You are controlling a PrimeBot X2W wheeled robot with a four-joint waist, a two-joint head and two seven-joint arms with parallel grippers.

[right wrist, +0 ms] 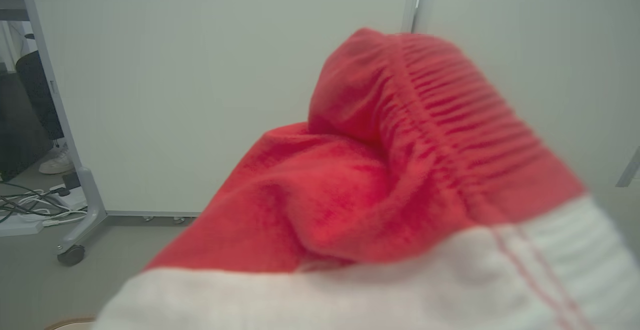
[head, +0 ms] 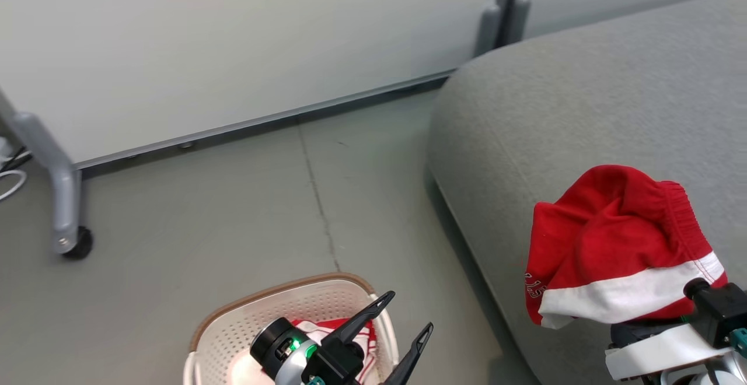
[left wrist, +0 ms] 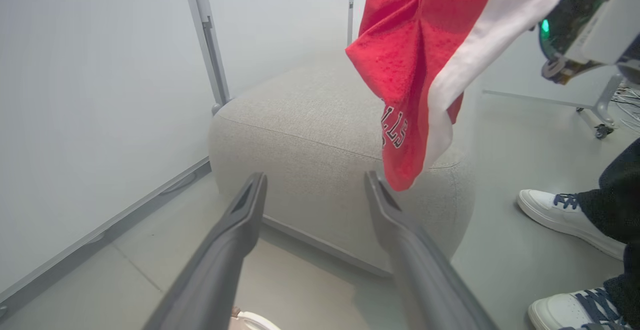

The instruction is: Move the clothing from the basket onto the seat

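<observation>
A red garment with a white band, one piece of the clothing [head: 613,239], hangs bunched over my right gripper, which is shut on it with its fingers hidden by the cloth. It hangs in the air above the front corner of the grey seat [head: 583,81]. The left wrist view shows the same garment [left wrist: 415,60] dangling over the seat [left wrist: 310,120]. In the right wrist view the cloth [right wrist: 375,195] drapes close to the lens. The cream basket [head: 257,321] stands on the floor left of the seat, with more red-and-white clothing [head: 318,329] inside. My left gripper [head: 408,313] hovers open above it, holding nothing.
A white partition wall stands behind, with a grey wheeled stand leg [head: 64,198] at the left. A person's white shoes [left wrist: 560,215] stand on the floor beside the seat. Cables [right wrist: 30,210] lie near another stand leg. Bare grey floor [head: 233,198] stretches between basket and wall.
</observation>
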